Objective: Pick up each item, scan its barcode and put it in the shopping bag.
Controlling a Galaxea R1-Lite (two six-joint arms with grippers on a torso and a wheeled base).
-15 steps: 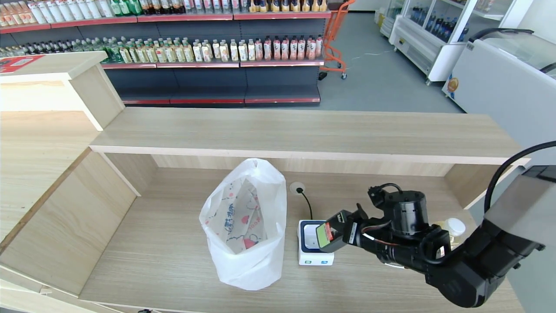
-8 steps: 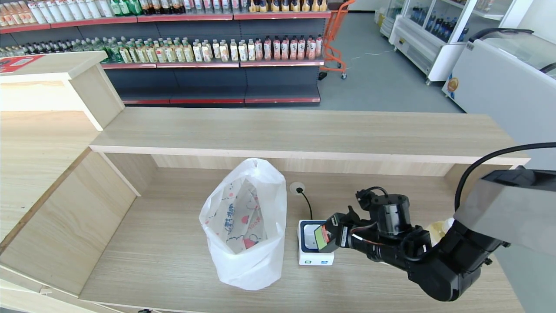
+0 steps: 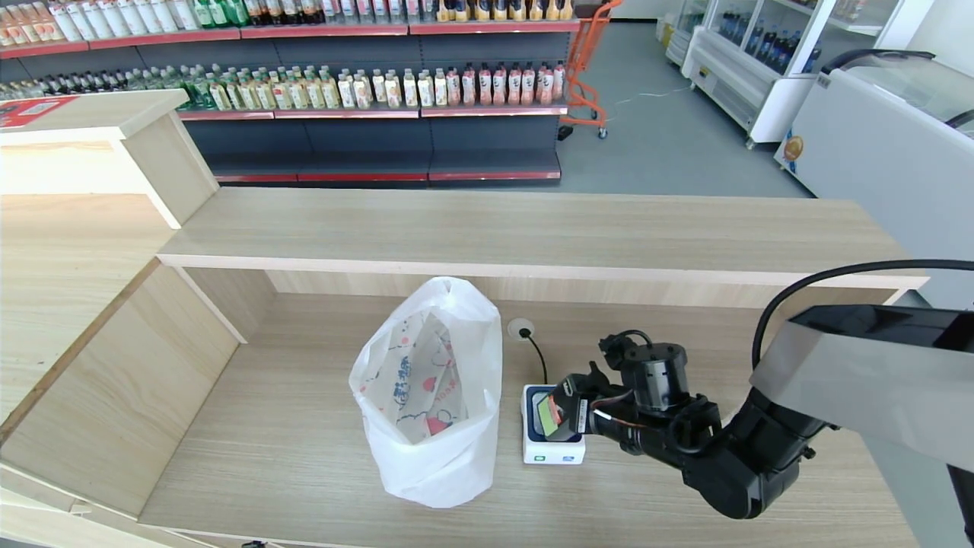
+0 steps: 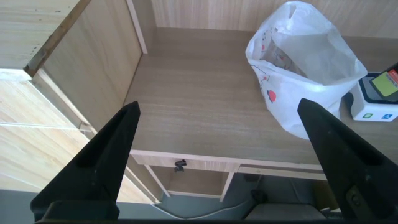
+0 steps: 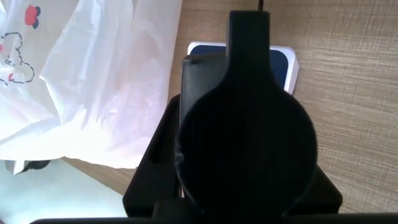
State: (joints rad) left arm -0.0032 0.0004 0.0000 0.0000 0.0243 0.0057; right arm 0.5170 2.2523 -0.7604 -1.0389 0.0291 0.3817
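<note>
Here we go: my right arm (image 3: 715, 457) has swung in to the left, toward the bag's side of the counter, and the right gripper (image 3: 561, 409) has carried the item (image 3: 548, 417) along with it. A second ago its green-and-red label hung off the right edge of the scanner (image 3: 553, 454). Now it sits over the scanner's window (most of the blue face is covered). The arm's grey upper link has come further into the head view.

One white shopping bag (image 3: 437, 464), one printed packet (image 3: 415, 388), one barcode scanner (image 3: 553, 455), one cable (image 3: 539, 358), one small green-labelled box (image 3: 549, 417).
</note>
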